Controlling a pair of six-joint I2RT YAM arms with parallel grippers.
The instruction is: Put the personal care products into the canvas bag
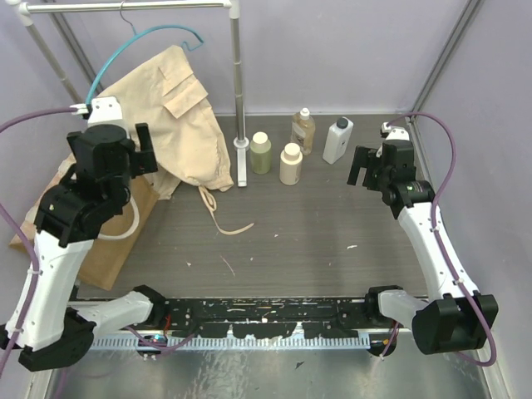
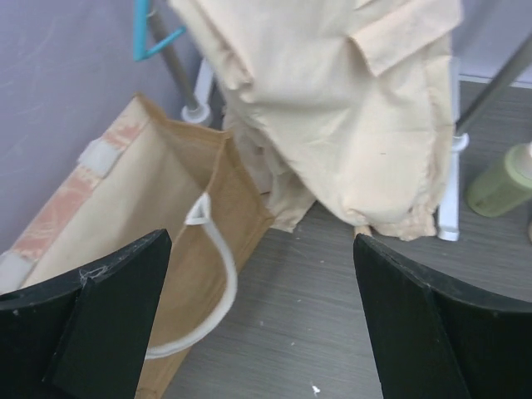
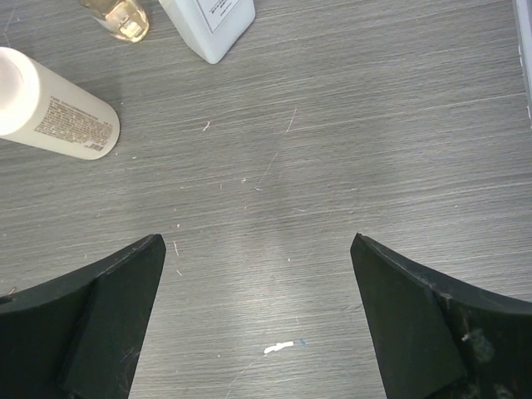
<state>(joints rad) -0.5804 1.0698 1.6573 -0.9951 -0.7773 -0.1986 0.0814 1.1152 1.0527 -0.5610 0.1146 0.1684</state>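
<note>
Four bottles stand at the back of the table: olive-green (image 1: 260,153), cream-beige (image 1: 290,164), amber-brown (image 1: 303,131) and flat white (image 1: 337,140). The tan canvas bag (image 1: 112,249) lies at the left, partly hidden under my left arm. My left gripper (image 1: 108,141) is open and empty above it. In the left wrist view the bag's mouth (image 2: 166,208) and a cream handle (image 2: 218,274) sit by the left finger of this gripper (image 2: 262,324). My right gripper (image 1: 370,166) is open and empty just right of the white bottle. This gripper (image 3: 258,324) is over bare table, with the cream-beige bottle (image 3: 50,108) and the white bottle (image 3: 212,21) ahead.
A beige garment (image 1: 179,116) on a teal hanger (image 1: 150,37) hangs from a metal rack, whose pole and white foot (image 1: 241,158) stand just left of the olive bottle. A loose drawstring (image 1: 224,220) trails on the table. Purple walls close in the sides and back.
</note>
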